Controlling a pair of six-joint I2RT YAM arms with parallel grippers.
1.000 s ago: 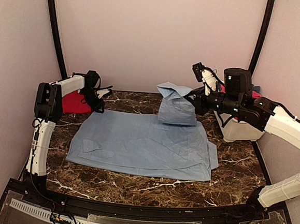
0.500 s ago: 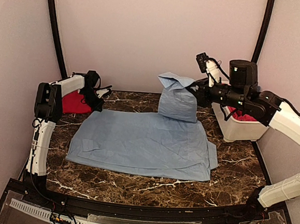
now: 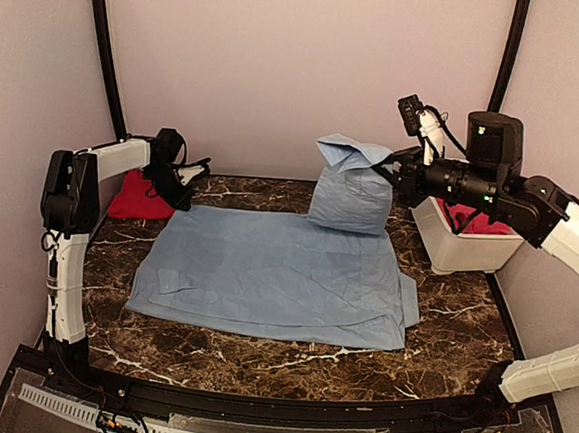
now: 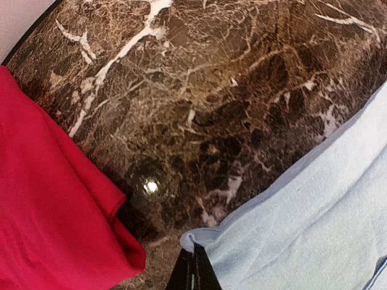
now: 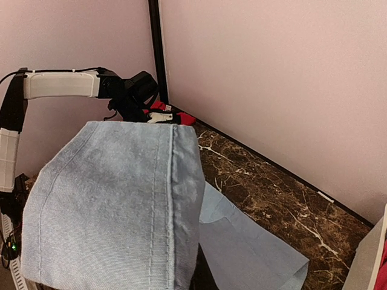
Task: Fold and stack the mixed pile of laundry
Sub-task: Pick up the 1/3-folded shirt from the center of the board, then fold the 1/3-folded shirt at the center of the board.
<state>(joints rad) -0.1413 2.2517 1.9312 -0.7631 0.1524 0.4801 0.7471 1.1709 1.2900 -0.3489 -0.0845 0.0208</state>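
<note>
A large light-blue shirt (image 3: 275,276) lies spread mostly flat on the marble table. My left gripper (image 3: 183,198) is at its far left corner. In the left wrist view its fingers (image 4: 192,270) are shut, with the shirt's corner (image 4: 202,241) curled at their tips. A red piece (image 3: 136,196) (image 4: 48,211) lies just left of that corner. My right gripper (image 3: 398,173) is shut on the same shirt, holding up its far right part. That cloth partly hides the right fingers in the wrist view.
A white tub (image 3: 463,248) stands at the far right with red cloth (image 3: 473,219) in it, right under the right arm. Pink walls close in the back and both sides. Bare marble (image 3: 288,362) runs along the near edge.
The left gripper has shut on the shirt's far left corner, and the left arm's elbow swung left. The right gripper has carried the shirt's far right part up and to the right.
</note>
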